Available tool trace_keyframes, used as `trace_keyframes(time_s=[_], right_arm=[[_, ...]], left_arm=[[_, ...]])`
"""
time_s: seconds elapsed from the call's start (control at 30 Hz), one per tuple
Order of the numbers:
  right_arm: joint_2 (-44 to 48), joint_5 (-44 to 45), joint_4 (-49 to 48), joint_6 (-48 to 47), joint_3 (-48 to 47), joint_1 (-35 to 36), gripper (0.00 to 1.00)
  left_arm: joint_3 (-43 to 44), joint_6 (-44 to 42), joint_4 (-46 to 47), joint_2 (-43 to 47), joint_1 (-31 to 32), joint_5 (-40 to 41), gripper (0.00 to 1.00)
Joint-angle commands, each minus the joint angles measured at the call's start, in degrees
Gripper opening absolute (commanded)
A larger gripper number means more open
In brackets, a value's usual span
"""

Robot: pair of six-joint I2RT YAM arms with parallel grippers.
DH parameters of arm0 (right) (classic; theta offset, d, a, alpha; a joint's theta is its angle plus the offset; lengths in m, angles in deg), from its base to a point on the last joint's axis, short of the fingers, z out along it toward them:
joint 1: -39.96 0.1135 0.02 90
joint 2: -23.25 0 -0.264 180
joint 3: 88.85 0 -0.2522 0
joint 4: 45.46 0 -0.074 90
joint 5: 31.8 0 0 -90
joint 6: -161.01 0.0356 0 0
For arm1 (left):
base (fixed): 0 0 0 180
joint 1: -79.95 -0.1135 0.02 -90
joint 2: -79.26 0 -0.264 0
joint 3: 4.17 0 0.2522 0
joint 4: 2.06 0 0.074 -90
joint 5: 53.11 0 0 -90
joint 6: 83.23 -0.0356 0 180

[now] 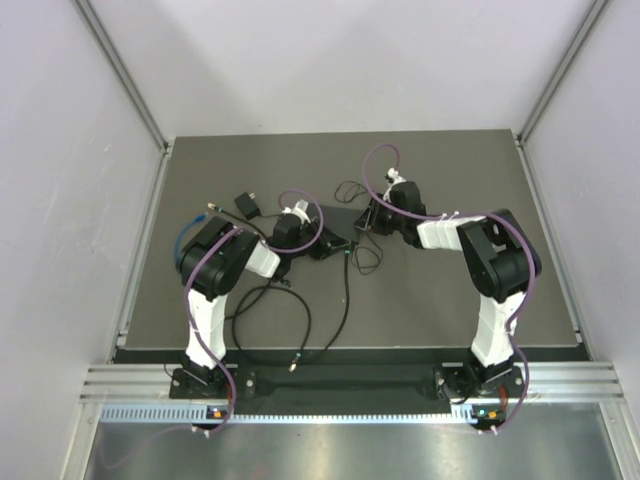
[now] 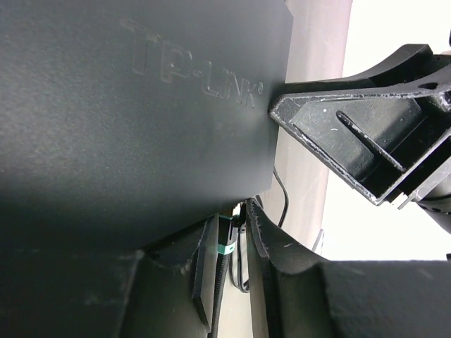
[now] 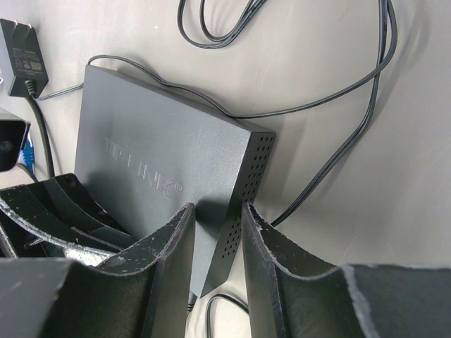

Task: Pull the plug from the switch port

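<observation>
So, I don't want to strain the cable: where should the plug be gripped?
Take the plug by its short body where it leaves the switch, pinched from both sides, approaching along the cable; it sticks straight out of the edge, so pulling that way should free it.

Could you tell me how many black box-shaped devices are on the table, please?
2. The flat TP-Link switch lies mid-table. The small adapter block lies apart from it, farther back on the left arm's side. More may be hidden from view.
</observation>
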Motion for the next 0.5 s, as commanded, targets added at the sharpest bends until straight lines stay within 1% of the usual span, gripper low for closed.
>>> trace_keyframes(time_s=[0.0,0.2,0.3,0.47], right_arm=[[-2.4,-0.6,2.8,-1.4,-1.2,1.1,0.32],[-2.4,-0.6,2.8,-1.5,-1.2,1.1,0.32],[-2.2,-0.5,2.9,-1.6,-1.3,1.1,0.32],[-2.3,-0.4,2.9,-1.7,-1.3,1.2,0.32]], left_arm=[[-2.4,-2.1,-3.8,-3.7,0.4,-1.5,0.26],[-1.5,-2.7,-6.5,-4.2,0.3,-1.1,0.29],[-1.0,-1.5,-5.6,-5.1,0.3,-2.5,0.28],[-0.8,-1.6,-5.0,-5.6,0.3,-4.4,0.31]])
